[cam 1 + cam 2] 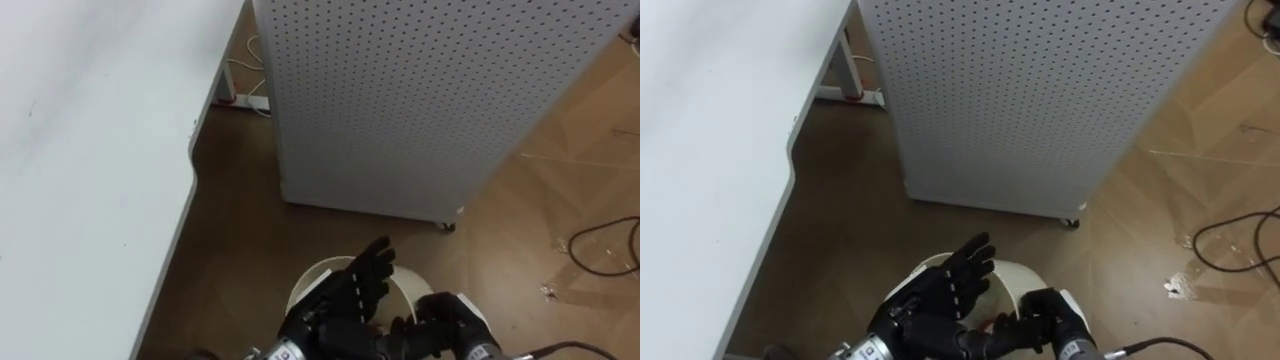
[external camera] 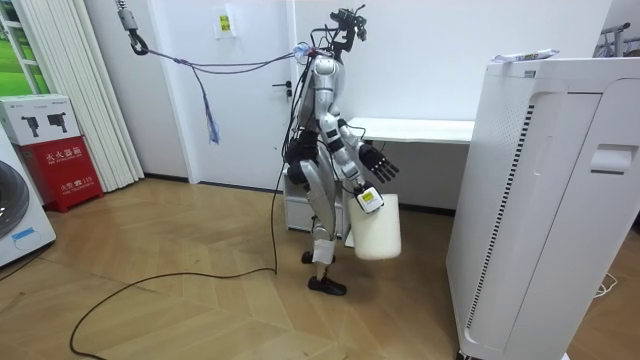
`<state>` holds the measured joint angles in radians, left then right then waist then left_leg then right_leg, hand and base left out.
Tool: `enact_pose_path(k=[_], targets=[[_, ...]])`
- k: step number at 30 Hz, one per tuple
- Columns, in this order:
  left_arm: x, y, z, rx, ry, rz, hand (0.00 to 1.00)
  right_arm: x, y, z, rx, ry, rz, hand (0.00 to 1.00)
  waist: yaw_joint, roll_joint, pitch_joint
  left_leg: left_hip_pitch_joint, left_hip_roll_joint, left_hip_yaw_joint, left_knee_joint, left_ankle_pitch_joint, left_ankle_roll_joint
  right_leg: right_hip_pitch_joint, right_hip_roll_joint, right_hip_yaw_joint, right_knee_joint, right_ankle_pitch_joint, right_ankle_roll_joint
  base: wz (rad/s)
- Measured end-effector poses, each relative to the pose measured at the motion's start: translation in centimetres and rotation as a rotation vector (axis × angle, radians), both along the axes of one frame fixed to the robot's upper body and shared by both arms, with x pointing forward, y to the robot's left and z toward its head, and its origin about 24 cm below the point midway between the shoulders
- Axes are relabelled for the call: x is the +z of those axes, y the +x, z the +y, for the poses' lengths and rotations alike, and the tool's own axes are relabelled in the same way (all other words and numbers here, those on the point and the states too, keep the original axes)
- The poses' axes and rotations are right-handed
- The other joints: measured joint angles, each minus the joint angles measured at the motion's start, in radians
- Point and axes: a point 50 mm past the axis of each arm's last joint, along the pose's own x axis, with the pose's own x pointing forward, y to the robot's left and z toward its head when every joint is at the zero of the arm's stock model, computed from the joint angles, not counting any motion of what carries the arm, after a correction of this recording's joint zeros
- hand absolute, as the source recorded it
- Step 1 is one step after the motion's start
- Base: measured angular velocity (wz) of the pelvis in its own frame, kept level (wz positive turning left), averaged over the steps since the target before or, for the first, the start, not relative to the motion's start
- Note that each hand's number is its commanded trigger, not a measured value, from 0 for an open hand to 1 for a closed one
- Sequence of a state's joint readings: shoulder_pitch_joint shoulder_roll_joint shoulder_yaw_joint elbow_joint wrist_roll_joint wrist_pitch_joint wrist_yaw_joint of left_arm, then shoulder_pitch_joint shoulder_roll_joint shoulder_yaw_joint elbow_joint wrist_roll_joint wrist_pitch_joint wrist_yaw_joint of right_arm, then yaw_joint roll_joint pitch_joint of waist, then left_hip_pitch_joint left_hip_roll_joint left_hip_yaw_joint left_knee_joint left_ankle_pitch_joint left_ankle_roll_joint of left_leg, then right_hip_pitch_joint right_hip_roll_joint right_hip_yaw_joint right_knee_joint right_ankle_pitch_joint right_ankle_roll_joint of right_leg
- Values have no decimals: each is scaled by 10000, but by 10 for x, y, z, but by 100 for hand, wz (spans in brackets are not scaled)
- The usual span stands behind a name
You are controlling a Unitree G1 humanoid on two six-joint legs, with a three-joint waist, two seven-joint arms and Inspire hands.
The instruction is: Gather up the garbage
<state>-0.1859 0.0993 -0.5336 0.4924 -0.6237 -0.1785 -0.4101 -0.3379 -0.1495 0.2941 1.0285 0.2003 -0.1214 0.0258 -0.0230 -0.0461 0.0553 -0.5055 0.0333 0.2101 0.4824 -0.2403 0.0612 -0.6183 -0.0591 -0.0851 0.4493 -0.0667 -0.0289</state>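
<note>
Garbage bin, white, hangs right under both hands. Its rim is clamped in the curled fingers of R hand. L hand is just beside R hand, over the bin mouth, fingers straight & spread, holding nothing. White table lies to the left of L hand. Perforated white cabinet stands ahead of both hands on wood floor.

No print can be read: a yellow notice on the wall, white lettering on a red box by the curtain and marks on the white box atop it are too small.
</note>
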Motion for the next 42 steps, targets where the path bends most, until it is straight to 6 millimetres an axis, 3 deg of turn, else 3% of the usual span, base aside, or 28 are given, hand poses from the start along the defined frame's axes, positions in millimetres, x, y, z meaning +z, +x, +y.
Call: enact_pose_path(k=[7, 14, 16, 20, 24, 27, 33, 42], targets=[[2, 3, 2, 147, 64, -155, 0, -6, -7, -5, -345, 251, 340, 100, 236, -7, 0, 129, 72, 68, 18, -14, -22, 142, 80, 34, -99, 72, -22, -4], [7, 14, 25, 1437, 808, -639, 0, -9, -14, -11, -557, 291, 322, 100, 333, 38, -22, 522, 165, 59, -38, -41, -64, 634, 169, -7, -359, 139, -49, 0], [12, 17, 30, 1786, 893, -920, 0, -9, -16, -15, -815, 356, 222, 100, 337, 101, -59, 638, 163, 59, -66, -51, -64, 759, 173, -6, -406, 143, -41, 0], [24, 11, 43, 2670, 528, -1308, 0, -16, -38, -32, -1354, 242, 324, 100, 307, 410, -262, 1583, 139, 44, -578, -54, -79, 1715, 242, -67, -899, 168, 18, 0], [50, 11, 59, 3652, 157, -2451, 0, -21, -61, -43, -1965, 190, 363, 100, 260, 416, -302, 2838, 16, 74, -1119, -43, -118, 2685, 219, 14, -918, -105, 79, -2], [62, 4, 73, 4455, 478, -3214, 0, -25, -74, -47, -1990, 116, 518, 100, 283, 343, -444, 3696, -63, 286, -1655, -20, -166, 3199, 249, 19, -923, -260, 80, -20], [80, -12, 85, 5348, 2748, -4925, 0, -25, -89, -44, -1607, 301, 526, 100, 298, 278, -518, 4974, -52, 368, -2315, -28, -223, 4287, 338, -172, -1428, -348, 103, -11], [107, -12, 94, 7131, 4388, -7045, 0, -23, -87, -34, -1016, 533, 391, 100, 272, 349, -517, 5956, 47, 331, -2823, -42, -284, 5308, 555, -236, -1999, -314, 148, -3]])
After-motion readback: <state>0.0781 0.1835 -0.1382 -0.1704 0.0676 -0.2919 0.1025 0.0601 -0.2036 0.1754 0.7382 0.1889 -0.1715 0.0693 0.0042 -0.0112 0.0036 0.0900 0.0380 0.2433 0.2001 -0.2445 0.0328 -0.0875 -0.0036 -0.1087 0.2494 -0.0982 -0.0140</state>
